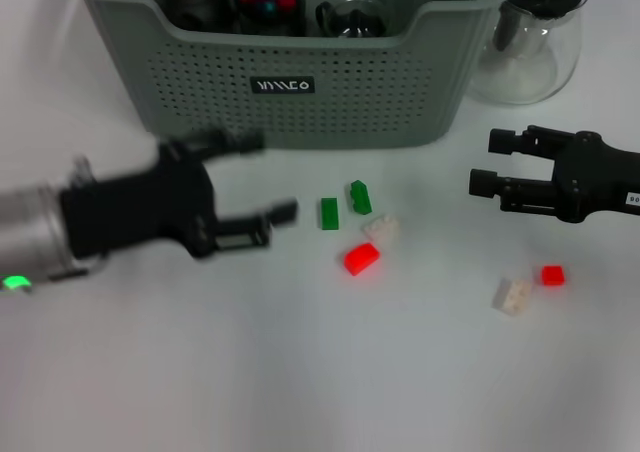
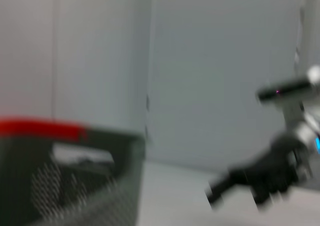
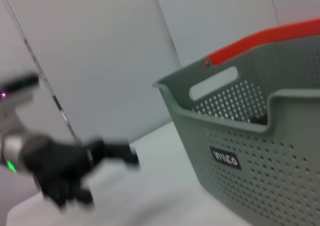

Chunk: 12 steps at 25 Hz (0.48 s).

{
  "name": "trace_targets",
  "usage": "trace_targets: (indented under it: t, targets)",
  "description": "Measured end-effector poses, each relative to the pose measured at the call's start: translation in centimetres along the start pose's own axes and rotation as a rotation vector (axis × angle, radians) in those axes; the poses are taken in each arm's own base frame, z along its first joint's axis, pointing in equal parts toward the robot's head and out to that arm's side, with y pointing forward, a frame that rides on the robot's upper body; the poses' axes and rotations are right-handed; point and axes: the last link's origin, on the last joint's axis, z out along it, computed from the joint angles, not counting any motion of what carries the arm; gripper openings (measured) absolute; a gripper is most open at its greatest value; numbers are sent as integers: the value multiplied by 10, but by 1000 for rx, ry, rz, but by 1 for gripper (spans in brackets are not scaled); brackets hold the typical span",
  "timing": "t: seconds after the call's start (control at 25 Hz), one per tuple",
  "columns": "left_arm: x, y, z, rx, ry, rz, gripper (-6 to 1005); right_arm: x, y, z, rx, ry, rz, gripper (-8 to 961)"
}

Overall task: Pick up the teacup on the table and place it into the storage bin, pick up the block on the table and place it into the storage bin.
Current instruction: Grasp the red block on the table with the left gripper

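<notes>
The left gripper [image 1: 255,187] hangs over the table in front of the bin [image 1: 300,102], fingers spread wide and holding nothing, close to a green block [image 1: 329,213] with another green block [image 1: 360,197], a white block [image 1: 381,228] and a red block [image 1: 361,259] bunched just beside it. The right gripper [image 1: 482,162] sits off to the right, fingers also apart and empty. With blocks packed this tightly, a closing grip could catch two at once or knock a neighbour away, and no teacup shows on the table, though dark items already lie in the bin.
</notes>
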Motion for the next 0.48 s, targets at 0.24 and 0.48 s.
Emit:
trace_targets:
  t: [0.24, 0.48]
  targets:
    - [-39, 17, 29, -40, -53, -12, 843, -2, 14, -8, -52, -97, -169, 812]
    - [-54, 20, 54, -68, -141, -9, 815, -4, 10, -22, -2, -147, -146, 761]
